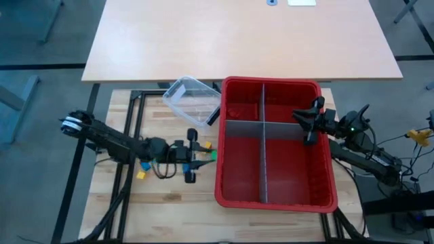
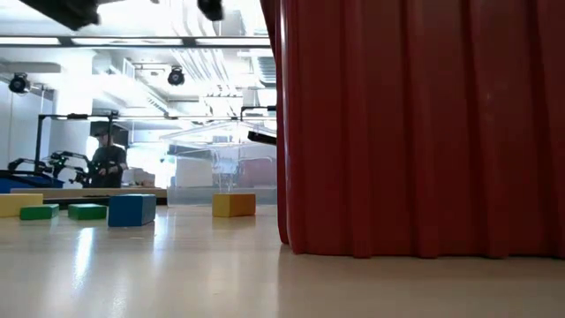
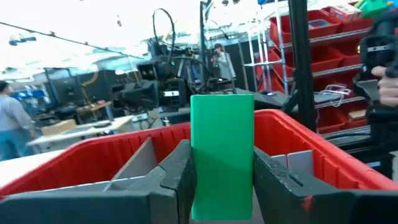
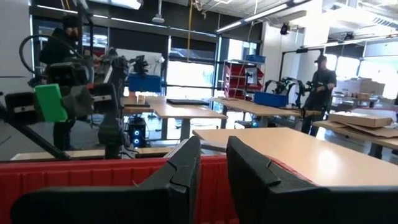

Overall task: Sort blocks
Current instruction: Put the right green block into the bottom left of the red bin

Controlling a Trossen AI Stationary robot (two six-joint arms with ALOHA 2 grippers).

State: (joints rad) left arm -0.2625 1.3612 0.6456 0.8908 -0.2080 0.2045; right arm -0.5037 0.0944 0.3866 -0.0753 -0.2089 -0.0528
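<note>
I had the left gripper (image 3: 221, 180) clamped on a green block (image 3: 222, 155), raised just left of the bin (image 1: 224, 183) for dropping; right gripper (image 4: 211, 171) hung empty, slightly parted, over it.

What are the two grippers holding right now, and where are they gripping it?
The left gripper pinches a green block by its two side faces, near the lower end. The right gripper holds nothing.
</note>
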